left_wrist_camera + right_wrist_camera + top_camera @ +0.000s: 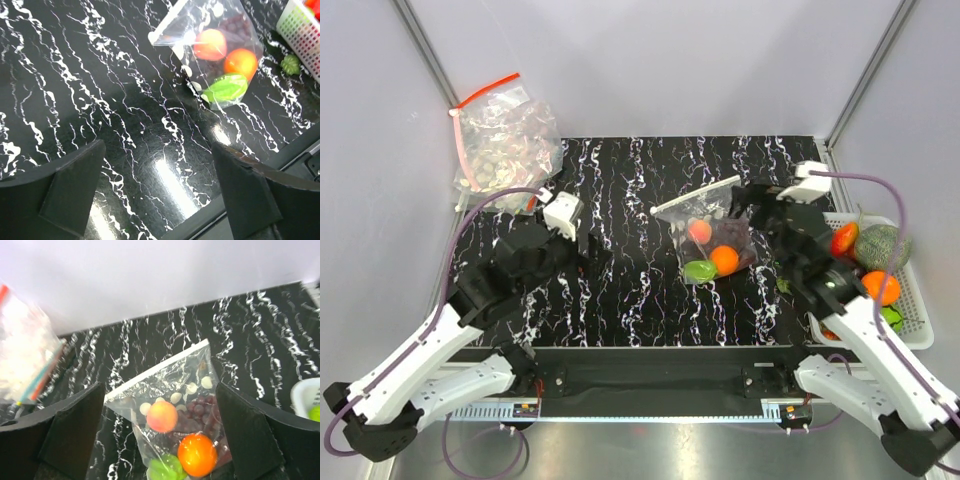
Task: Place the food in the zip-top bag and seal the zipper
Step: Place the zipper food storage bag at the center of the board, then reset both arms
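The zip-top bag (712, 240) lies on the black marbled table, right of centre. Inside it are a peach (699, 232), an orange (724, 260), a green piece (699, 270) and dark grapes (200, 407). Its zipper (695, 197) runs as a pale strip along the far edge; I cannot tell whether it is pressed together. My right gripper (752, 215) hovers open at the bag's right side, and the bag (170, 390) shows between its fingers, untouched. Well to the left of the bag (210, 45), my left gripper (588, 245) stands open over bare table.
A heap of clear bags with a red strip (505, 140) sits at the back left corner. A white basket (910, 300) holding more fruit stands at the right edge, with a small green piece (290, 64) on the table beside it.
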Tool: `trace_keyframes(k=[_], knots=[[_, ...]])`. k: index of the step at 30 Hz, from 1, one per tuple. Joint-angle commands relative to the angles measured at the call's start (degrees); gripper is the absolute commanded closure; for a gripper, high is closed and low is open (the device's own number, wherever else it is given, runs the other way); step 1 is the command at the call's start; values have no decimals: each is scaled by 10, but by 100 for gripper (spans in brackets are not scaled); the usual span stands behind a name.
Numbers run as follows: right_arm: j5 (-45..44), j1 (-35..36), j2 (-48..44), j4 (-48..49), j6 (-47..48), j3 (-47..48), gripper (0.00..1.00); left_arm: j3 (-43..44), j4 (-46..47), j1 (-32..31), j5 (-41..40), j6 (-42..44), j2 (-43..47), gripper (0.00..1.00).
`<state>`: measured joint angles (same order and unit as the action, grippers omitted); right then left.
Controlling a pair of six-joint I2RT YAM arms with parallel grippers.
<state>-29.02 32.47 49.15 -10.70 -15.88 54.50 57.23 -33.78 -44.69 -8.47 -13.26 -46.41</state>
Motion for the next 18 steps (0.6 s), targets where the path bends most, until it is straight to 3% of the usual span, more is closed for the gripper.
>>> trace_keyframes(k=[1, 8, 18], knots=[[-45, -2, -71, -113, -34, 68, 0, -2, 2, 2, -30, -11, 44, 1], [-31, -1, -213, -261, -71, 70, 0, -33, -37, 2, -88, -34, 166, 1], [-47, -1, -262, -440, -130, 49, 0, -132, -48, 3, -101, -26, 262, 1]])
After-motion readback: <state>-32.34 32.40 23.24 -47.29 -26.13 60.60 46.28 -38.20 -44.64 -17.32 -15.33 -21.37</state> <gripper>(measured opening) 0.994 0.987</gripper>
